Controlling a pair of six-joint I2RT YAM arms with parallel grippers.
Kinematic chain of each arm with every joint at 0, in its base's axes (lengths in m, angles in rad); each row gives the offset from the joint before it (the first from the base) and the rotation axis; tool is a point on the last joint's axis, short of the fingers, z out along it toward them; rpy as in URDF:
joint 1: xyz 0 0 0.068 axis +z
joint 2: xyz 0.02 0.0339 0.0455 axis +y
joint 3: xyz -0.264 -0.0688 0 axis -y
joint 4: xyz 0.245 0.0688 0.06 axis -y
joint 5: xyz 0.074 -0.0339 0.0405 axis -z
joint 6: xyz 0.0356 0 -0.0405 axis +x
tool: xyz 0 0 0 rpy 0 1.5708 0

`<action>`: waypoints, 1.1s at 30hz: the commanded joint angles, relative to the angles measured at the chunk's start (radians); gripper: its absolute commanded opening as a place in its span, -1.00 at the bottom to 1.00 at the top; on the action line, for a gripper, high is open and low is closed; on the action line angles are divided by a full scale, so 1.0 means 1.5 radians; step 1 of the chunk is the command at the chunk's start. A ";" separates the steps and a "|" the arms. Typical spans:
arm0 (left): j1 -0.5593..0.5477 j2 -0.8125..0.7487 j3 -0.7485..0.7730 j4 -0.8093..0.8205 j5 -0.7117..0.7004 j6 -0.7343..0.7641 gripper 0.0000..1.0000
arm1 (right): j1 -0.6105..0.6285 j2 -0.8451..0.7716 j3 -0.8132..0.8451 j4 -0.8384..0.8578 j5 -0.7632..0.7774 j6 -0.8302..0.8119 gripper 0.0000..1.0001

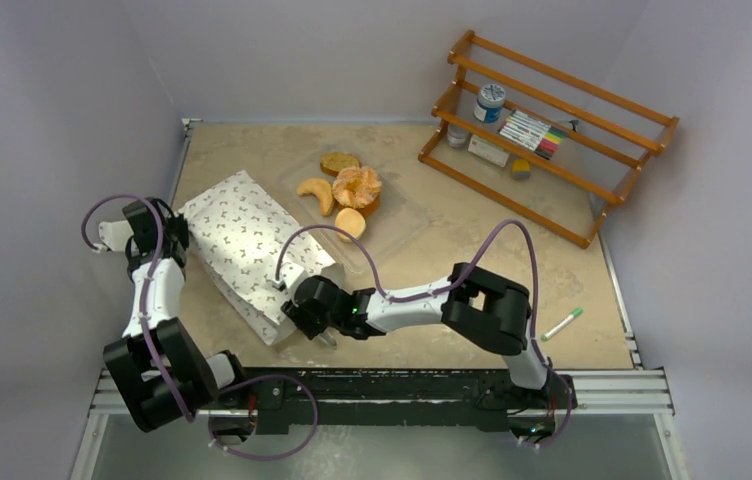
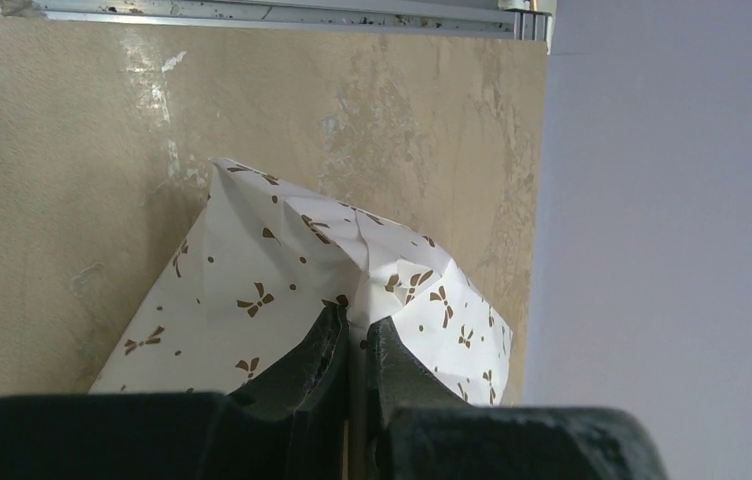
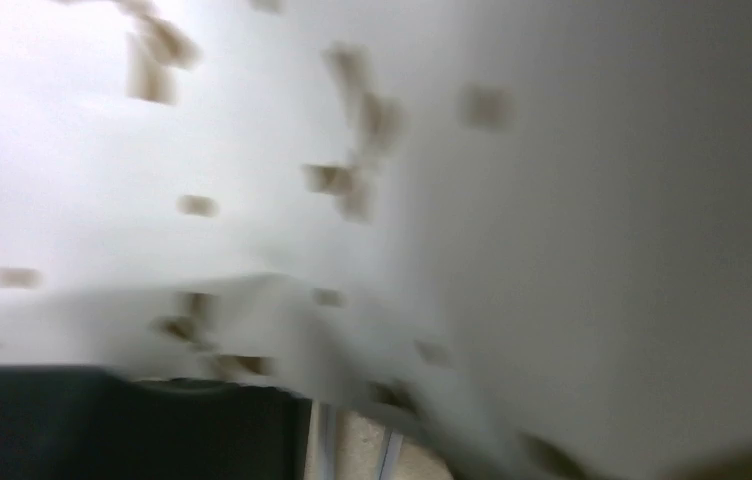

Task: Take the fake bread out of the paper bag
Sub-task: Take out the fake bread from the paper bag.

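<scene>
Here, left claw (image 2: 355,328) clamped on the bag's (image 1: 242,245) left edge. Right claw (image 1: 314,322) at the bag's near end; apart; closing or not, cannot tell. Bread (image 1: 349,190) lies just right of the bag. Likely checking for leftovers; next, tip the bag.

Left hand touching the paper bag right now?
Touching. Left wrist view: the left hand is shut on a fold of the paper bag, and the bag's paper rises straight into the pinch.
</scene>
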 commanded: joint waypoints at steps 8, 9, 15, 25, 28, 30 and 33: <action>-0.010 -0.031 -0.005 0.014 -0.008 -0.019 -1.00 | -0.001 -0.015 -0.014 -0.077 0.022 0.040 -0.97; -0.010 -0.032 -0.004 0.015 -0.013 -0.023 -1.00 | -0.001 -0.026 -0.017 -0.087 0.026 0.042 -1.00; -0.010 -0.025 0.002 0.034 -0.029 -0.049 -1.00 | -0.001 -0.104 -0.060 -0.136 0.042 0.066 -1.00; -0.010 -0.006 0.018 0.047 -0.044 -0.071 -1.00 | 0.003 -0.223 -0.121 -0.196 0.029 0.088 -1.00; -0.010 -0.004 0.020 0.049 -0.053 -0.075 -1.00 | 0.004 -0.251 -0.136 -0.215 0.028 0.095 -1.00; -0.010 -0.001 0.022 0.049 -0.062 -0.077 -1.00 | 0.005 -0.275 -0.152 -0.226 0.025 0.100 -1.00; -0.010 0.006 0.027 0.052 -0.074 -0.081 -1.00 | 0.009 -0.319 -0.183 -0.248 0.024 0.115 -1.00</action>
